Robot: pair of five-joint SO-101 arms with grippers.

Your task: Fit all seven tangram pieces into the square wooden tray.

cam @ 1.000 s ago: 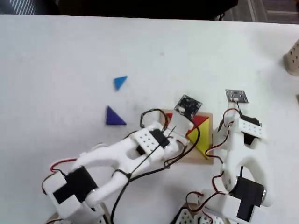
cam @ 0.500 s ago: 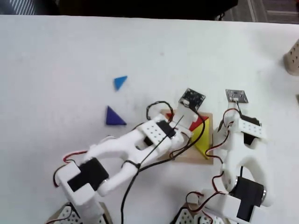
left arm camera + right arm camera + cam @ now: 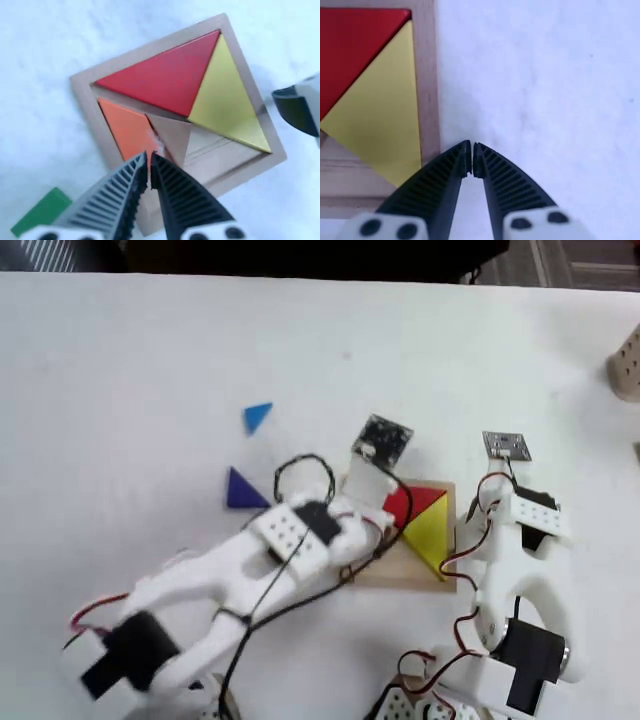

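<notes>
The square wooden tray lies mid-table. A red triangle and a yellow triangle fill its far side. In the left wrist view, an orange piece lies in the tray beside the red triangle and the yellow one. My left gripper hangs shut and empty over the orange piece's edge. A green piece rests outside the tray. My right gripper is shut and empty, just off the tray's rim. Two blue triangles lie apart to the left.
The left arm crosses the table's front left and covers the tray's far left corner. The right arm stands close by the tray's right side. A tan object sits at the far right edge.
The left arm has swung back and to the left, uncovering more of the red and yellow triangles. The right arm has kept still.
</notes>
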